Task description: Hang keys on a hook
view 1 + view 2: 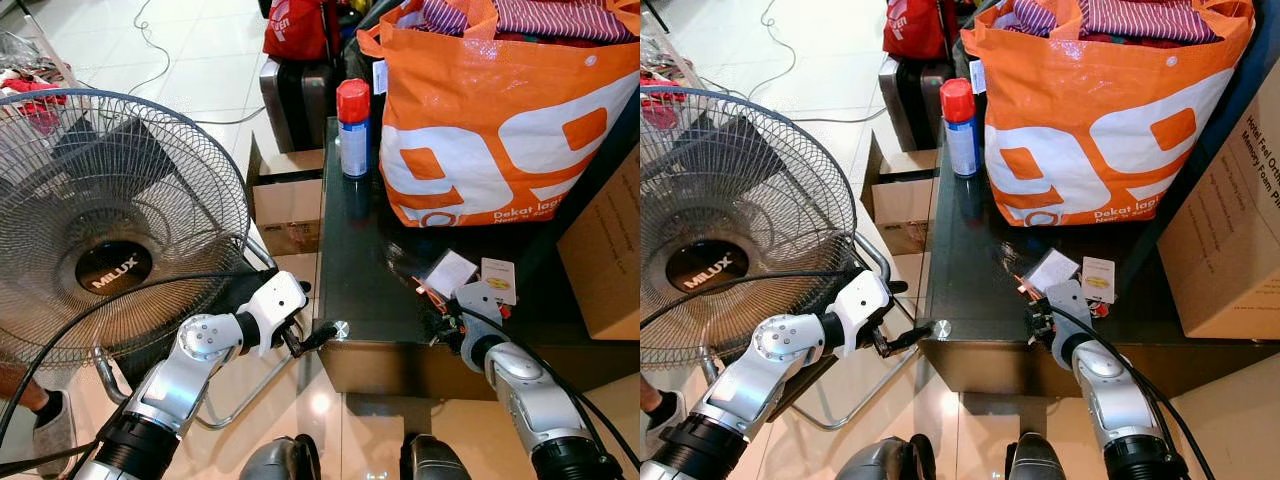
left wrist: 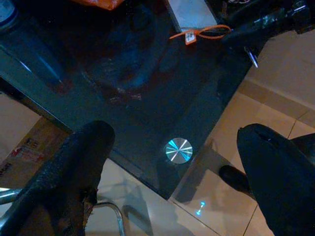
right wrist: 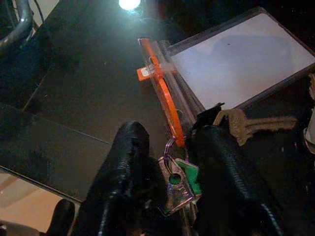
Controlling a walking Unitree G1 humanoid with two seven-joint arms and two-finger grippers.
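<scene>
Early stage of the task, at the pick-up. The keys [image 3: 179, 184] lie on the dark glass bench [image 1: 360, 270] near its front edge, beside a clear card holder [image 3: 241, 64] and an orange strap [image 3: 165, 93]. The right end effector [image 3: 172, 162] has its two black fingers set either side of the key bunch and appears to be closing on it, though whether the grip is firm cannot be told from the dim wrist view. The left end effector [image 2: 177, 162] hangs with fingers spread wide just off the bench's front left corner, above its round metal fitting [image 2: 178, 150], holding nothing. Remaining, by judgement: lift the keys clear of the bench, find a hook and slip the ring over it. An orange bag [image 1: 500, 120] and a spray can [image 1: 352, 128] stand further back.
</scene>
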